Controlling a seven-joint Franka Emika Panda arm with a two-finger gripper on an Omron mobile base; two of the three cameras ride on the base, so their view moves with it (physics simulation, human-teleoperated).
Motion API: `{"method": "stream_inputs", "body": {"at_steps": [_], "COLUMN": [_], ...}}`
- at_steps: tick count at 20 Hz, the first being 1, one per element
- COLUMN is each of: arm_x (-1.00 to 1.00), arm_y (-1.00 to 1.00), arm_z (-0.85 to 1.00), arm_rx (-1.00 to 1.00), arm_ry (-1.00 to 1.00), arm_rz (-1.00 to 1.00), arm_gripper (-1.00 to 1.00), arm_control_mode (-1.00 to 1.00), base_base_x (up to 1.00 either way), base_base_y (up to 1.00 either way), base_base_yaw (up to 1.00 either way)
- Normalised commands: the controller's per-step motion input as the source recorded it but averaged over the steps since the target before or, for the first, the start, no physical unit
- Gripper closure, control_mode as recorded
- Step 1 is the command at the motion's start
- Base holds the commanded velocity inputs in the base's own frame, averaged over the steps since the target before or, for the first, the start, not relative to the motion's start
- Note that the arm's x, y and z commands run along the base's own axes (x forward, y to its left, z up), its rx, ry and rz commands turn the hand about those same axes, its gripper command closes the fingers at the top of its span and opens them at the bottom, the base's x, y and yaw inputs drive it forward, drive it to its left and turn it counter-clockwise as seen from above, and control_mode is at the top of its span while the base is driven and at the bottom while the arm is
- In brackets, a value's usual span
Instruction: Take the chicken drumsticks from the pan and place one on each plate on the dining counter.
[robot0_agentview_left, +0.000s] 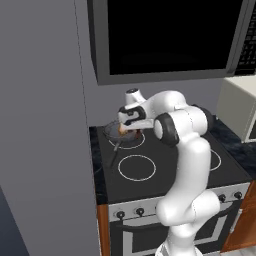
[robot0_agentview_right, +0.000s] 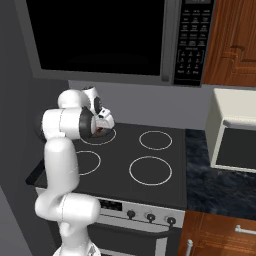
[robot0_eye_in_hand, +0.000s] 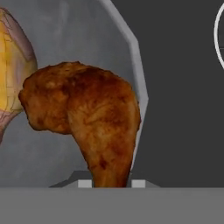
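Note:
My gripper (robot0_eye_in_hand: 111, 183) is shut on the narrow end of the darker reddish-brown chicken drumstick (robot0_eye_in_hand: 87, 109), which lies over the pan (robot0_eye_in_hand: 61, 39). The golden-orange drumstick (robot0_eye_in_hand: 11, 70) lies right beside it in the pan, at the left edge of the hand view. In the left base view the gripper (robot0_agentview_left: 125, 131) reaches down into the dark-grey pan (robot0_agentview_left: 113, 131) on the stove's back left burner, and the pan's long handle (robot0_agentview_left: 114, 152) points toward the front. In the right base view the gripper (robot0_agentview_right: 102, 129) is partly hidden behind my own arm. The plates and the dining counter are out of view.
The black cooktop (robot0_agentview_left: 150, 175) has white burner rings. A dark microwave (robot0_agentview_right: 110, 40) hangs low above the stove. A tall grey wall (robot0_agentview_left: 45, 125) stands close on the left of the pan. A white appliance (robot0_agentview_right: 235, 135) sits on the marbled counter at the right.

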Motion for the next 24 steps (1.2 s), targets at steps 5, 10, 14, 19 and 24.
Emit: {"method": "stream_inputs", "body": {"at_steps": [5, 10, 14, 19, 24], "arm_x": [-0.5, -0.32, -0.1, 0.04, 0.1], "arm_y": [-0.09, -0.04, 0.0, 0.0, 0.0], "arm_z": [0.05, 0.04, 0.32, 0.44, 0.26], "arm_rx": [0.0, 0.0, 0.0, 0.0, 0.0], "arm_ry": [-0.27, -0.2, -0.07, 0.0, -0.01], "arm_rz": [-0.03, -0.04, -0.02, 0.0, 0.0], "arm_gripper": [1.0, 1.0, 1.0, 1.0, 1.0], "arm_control_mode": [-1.0, -1.0, -1.0, -1.0, -1.0], "base_base_x": [0.0, 0.0, 0.0, 0.0, 0.0], "base_base_y": [0.0, 0.0, 0.0, 0.0, 0.0], "base_base_yaw": [0.0, 0.0, 0.0, 0.0, 0.0]}}
